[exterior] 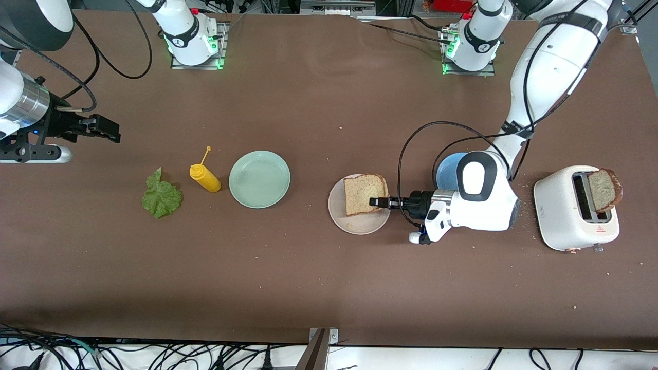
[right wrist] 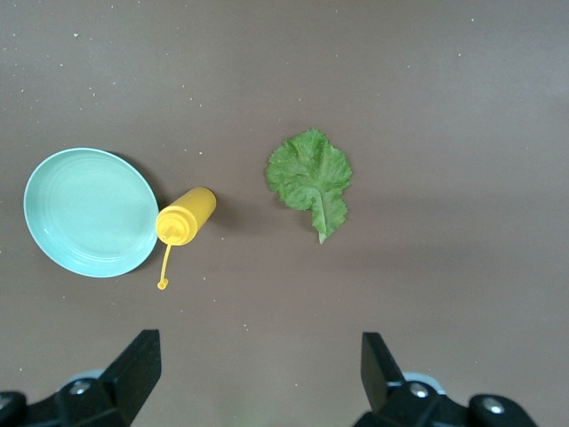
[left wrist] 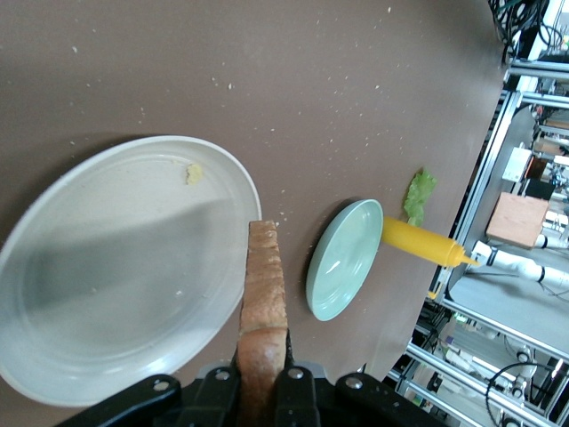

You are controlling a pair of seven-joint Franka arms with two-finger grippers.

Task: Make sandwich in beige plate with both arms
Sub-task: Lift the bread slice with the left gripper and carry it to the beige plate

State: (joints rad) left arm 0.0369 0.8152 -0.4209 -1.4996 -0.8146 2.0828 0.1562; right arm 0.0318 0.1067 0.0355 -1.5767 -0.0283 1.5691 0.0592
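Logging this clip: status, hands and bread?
Left hand shut on bread slice, over beige plate. Right hand open, waiting above lettuce. Second slice in toaster.

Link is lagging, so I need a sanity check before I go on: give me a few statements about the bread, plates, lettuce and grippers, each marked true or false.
1. The left gripper is shut on a bread slice over the beige plate. True.
2. The lettuce leaf already lies on the beige plate. False: it lies on the table beside the mustard bottle.
3. The right gripper is open and holds nothing. True.
4. The toaster is empty. False: a second slice sticks out of it.
5. The mint-green plate holds bread. False: nothing lies on it.
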